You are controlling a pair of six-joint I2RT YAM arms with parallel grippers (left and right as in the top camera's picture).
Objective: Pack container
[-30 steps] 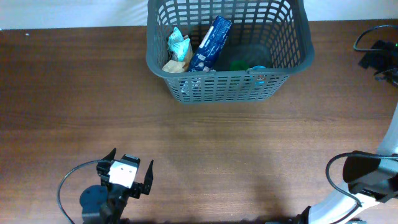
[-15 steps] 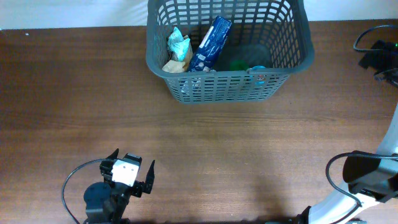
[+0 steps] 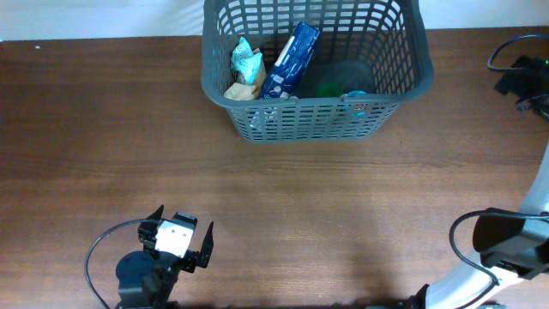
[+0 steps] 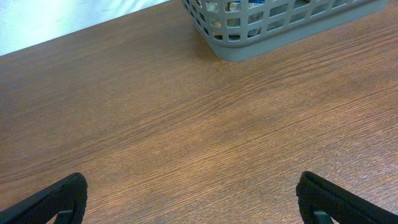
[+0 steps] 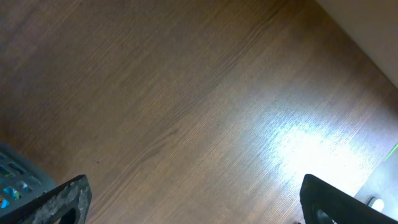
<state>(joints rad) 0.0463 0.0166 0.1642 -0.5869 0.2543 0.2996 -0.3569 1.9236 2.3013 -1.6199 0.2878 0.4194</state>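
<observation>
The container (image 3: 309, 116) is a dark grey slotted basket at the back middle of the table. Its near wall shows in the left wrist view (image 4: 273, 37), and a corner shows in the right wrist view (image 5: 15, 171). Inside lie a teal packet (image 3: 246, 58), a blue package (image 3: 292, 58), a green-lidded jar (image 3: 328, 87) and a blue-topped tub (image 3: 357, 96). My left gripper (image 3: 183, 219) is open and empty over bare wood near the front left edge (image 4: 189, 186), far from the basket. My right gripper (image 5: 196, 193) is open and empty above bare wood.
The right arm's body (image 3: 506, 245) sits at the front right corner. My right gripper and its black cables hang above the table at the right edge. A cable (image 3: 94, 253) loops by the left arm's base. A bright light patch (image 5: 311, 137) lies on the wood.
My left gripper has come down slightly. The basket, its contents and the right arm have not moved.
</observation>
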